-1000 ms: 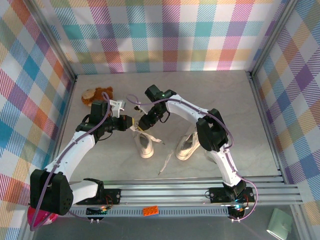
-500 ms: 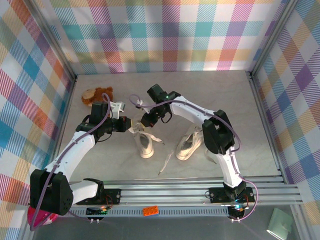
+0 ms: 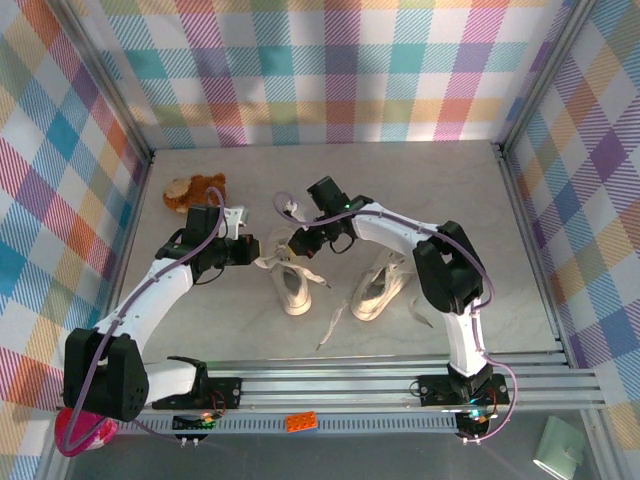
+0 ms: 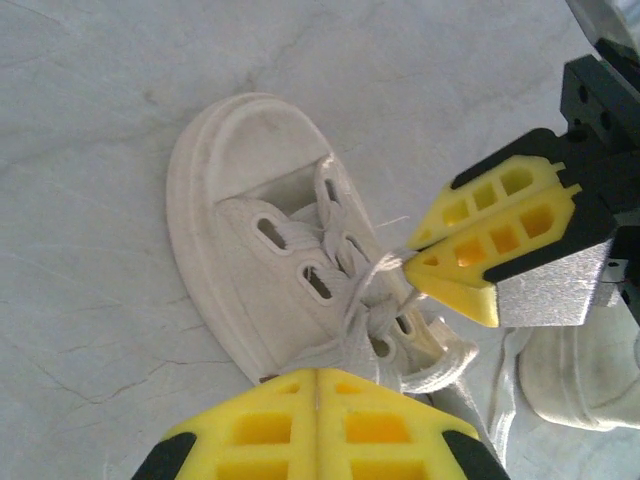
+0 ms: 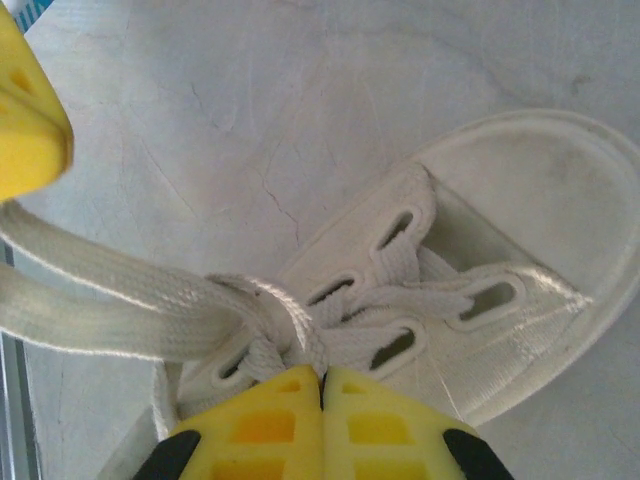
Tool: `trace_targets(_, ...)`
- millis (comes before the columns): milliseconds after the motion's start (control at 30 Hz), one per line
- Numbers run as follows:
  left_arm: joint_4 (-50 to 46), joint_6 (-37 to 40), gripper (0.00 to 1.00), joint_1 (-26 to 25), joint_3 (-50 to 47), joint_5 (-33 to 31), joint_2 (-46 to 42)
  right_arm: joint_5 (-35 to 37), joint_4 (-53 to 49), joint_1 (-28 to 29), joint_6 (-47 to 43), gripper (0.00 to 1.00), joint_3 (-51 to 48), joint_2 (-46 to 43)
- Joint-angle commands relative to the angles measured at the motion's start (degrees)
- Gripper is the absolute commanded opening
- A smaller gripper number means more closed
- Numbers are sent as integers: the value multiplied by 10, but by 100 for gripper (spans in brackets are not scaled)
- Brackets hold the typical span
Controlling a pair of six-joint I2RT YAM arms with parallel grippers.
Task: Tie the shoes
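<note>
- The left gripper (image 3: 250,247) is clamping shut on the lace (image 5: 120,300), which is running as a flat band from the knot (image 5: 270,300) toward it.
- The right gripper (image 3: 298,240) is also pinching shut, its tips biting a thin strand of the lace right at the knot.
- The shoe (image 3: 292,288) is lying on the table (image 3: 450,200), its laced end between the two grippers. The other shoe (image 3: 378,285) is sitting just beside it, its laces trailing loose.
- The step in hand is, I judge, cinching the knot down onto the eyelets.
- To do it well, the two grippers should be drawing apart evenly, low and level, so the knot is tightening rather than the shoe lifting.
- Nothing is pinning the shoe, and it looks light, so a one-sided pull is likely dragging it across the table.
- The right grip is sitting very close to the knot. If it is catching the knot itself, pulling is probably moving the shoe instead of closing the loop.
- Containers: the shoes are the only hollow things here. The tied shoe's opening is showing from above, and it looks empty; the other shoe is too small to judge.
- A plush toy (image 3: 193,190) is lying well apart, at the far left.
</note>
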Motion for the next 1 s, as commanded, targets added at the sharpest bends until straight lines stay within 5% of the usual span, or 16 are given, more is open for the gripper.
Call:
trace_targets(0,-4,9,7,8,-5,-29,-12,-51,52,-8,3,0,-25,-36)
trace_targets(200,6,47,45,8,-2,-61,-62,-96,86,-16,-14,0,-53,-46)
trace_targets(400,64,202,58,7,-20,44,-107,-143,90,-24,-33,0,-52,-36)
trace_targets(567,24,377,59,-7,-10,106,-72,-166,84,-30,-48,0,-50,-32)
trace_targets(967,88,464,62,-66,19,110,87,-187,80,-40,-54,0,-47,-18)
